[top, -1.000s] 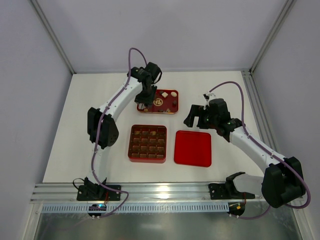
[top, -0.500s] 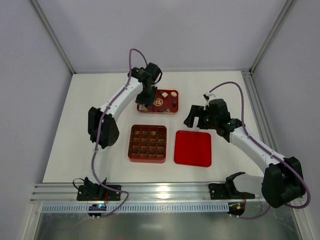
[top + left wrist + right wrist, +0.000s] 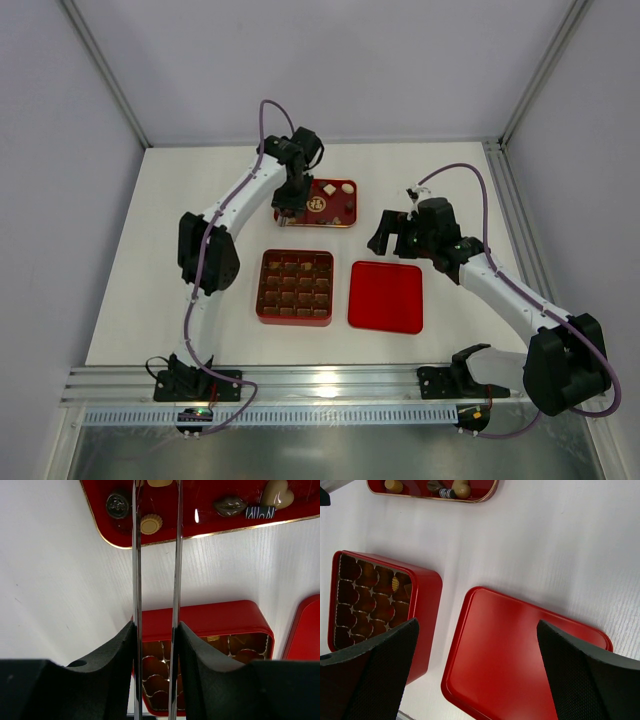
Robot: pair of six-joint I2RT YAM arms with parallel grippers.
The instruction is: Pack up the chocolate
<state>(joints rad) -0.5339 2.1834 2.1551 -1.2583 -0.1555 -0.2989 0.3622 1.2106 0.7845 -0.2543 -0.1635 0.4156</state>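
Left gripper (image 3: 284, 211), arm stretching toward the table's (image 3: 150, 250) far edge, is pointing down into the red tray (image 3: 320, 226) holding the chocolate (image 3: 327, 187); right gripper (image 3: 385, 232) is hovering by the lid (image 3: 386, 297). Left wrist: jaws are part open above the tray, nothing between them. Right wrist: jaws are gaping wide above lid and box (image 3: 427, 595).

Two arms (image 3: 235, 197), one gripper apiece: the left gripper (image 3: 284, 213) and the right gripper (image 3: 383, 232); one square red box (image 3: 296, 320), its brown grid reading four by four from above, sixteen compartments; one flat red lid (image 3: 386, 297); one gold-rimmed red tray (image 3: 200, 497); the left wrist view shows six chocolate pieces (image 3: 151, 524) in that tray, three tan and three dark; the right wrist view shows one tan piece (image 3: 395, 583) in the box
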